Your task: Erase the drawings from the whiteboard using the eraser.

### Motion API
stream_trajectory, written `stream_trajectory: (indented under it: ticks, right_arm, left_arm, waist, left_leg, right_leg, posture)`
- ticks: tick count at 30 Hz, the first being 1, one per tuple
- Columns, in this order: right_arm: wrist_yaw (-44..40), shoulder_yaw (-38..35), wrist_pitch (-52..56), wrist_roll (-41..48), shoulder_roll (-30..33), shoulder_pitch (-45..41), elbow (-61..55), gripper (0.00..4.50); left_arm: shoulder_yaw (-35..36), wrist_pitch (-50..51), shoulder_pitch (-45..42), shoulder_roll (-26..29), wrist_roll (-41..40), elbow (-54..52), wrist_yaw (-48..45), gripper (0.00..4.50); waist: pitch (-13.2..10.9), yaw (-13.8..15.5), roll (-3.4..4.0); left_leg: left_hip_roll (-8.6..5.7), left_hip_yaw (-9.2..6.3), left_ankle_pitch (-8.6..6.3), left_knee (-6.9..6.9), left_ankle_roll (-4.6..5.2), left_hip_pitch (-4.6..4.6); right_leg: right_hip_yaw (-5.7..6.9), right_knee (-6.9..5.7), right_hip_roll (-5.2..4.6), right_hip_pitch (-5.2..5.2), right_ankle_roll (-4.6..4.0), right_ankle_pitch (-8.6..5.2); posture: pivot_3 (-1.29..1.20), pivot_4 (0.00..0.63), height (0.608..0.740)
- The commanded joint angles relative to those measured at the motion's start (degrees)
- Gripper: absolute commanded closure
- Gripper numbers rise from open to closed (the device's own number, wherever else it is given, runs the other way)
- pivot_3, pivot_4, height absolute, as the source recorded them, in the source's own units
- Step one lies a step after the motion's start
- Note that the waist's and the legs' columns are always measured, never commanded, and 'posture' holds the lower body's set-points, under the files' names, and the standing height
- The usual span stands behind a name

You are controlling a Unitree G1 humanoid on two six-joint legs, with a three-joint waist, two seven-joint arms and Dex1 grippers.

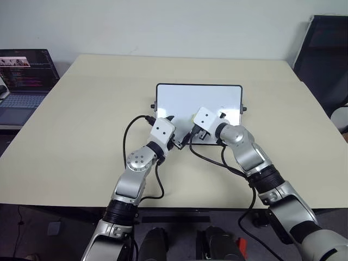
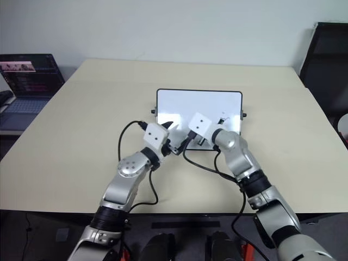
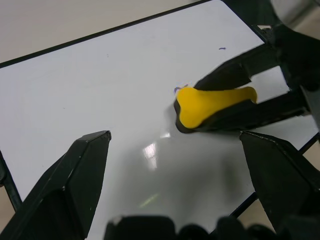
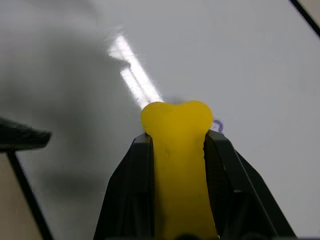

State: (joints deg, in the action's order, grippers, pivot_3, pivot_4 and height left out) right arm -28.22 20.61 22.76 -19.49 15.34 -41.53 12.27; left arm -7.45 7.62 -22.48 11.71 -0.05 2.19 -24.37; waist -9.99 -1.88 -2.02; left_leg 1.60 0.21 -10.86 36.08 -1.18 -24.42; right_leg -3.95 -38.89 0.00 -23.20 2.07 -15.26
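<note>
1. On the beige table [image 1: 81, 136], the whiteboard [image 1: 185, 98] lies flat near the middle, its black frame square to the table edges; an open laptop [image 1: 24, 81] sits well off at the robot's far left.
2. Both arms reach in over the board's near edge, the left gripper [image 3: 170, 150] and the right gripper [image 4: 177, 125] close together above its white surface.
3. The left gripper's two black fingers [image 3: 75, 175] stand wide apart with nothing between them, only bare board showing in the gap.
4. The right gripper is clamped tight on the eraser [image 4: 177, 150]: its fingers [image 4: 132, 175] press the yellow block's two long sides, and the block's rounded end pokes out past the fingertips.
5. From the left wrist view, the eraser's black underside shows beneath the yellow, sitting on or just above the board; I cannot tell whether it touches.
6. Of the drawings, a small purple squiggle [image 4: 217, 125] peeks out just beside the eraser's tip, and the left wrist view adds a second tiny mark [image 3: 221, 49] farther off on the white.
</note>
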Motion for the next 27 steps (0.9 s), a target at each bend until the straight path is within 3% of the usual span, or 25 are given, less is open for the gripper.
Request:
stream_trajectory:
  ticks: [1,14,27]
  right_arm:
    - [0.27,-0.72,2.15,-0.85,1.18,0.94,-1.18,3.48]
    - [14.27,-8.5,-8.62,1.78,-2.42,-11.39,11.45,3.48]
    - [4.8,-3.07,-1.7,0.19,-1.32,-4.63,7.41,3.48]
  left_arm:
    - [0.18,-0.07,0.53,0.43,-0.28,-3.27,0.05,0.0]
    - [0.38,0.36,0.7,0.81,-0.33,-3.6,0.17,0.0]
    - [0.62,1.28,2.03,1.12,-0.17,-5.42,0.73,0.0]
  waist:
    - [0.0,0.0,0.0]
    - [-0.01,-0.11,0.01]
    - [-0.01,-0.1,0.01]
  left_leg:
    - [0.0,0.01,0.0,0.0,0.0,0.01]
    - [0.01,0.07,0.0,-0.12,0.0,-0.02]
    - [0.0,0.01,-0.02,-0.11,-0.01,-0.05]
  right_leg:
    - [-0.01,0.0,0.0,0.0,0.0,0.0]
    - [-0.05,0.03,0.0,-0.07,-0.01,0.0]
    - [0.01,0.04,-0.02,-0.07,-0.02,-0.01]
  posture:
    - [0.0,0.15,0.74]
    - [0.0,0.15,0.74]
    - [0.0,0.15,0.74]
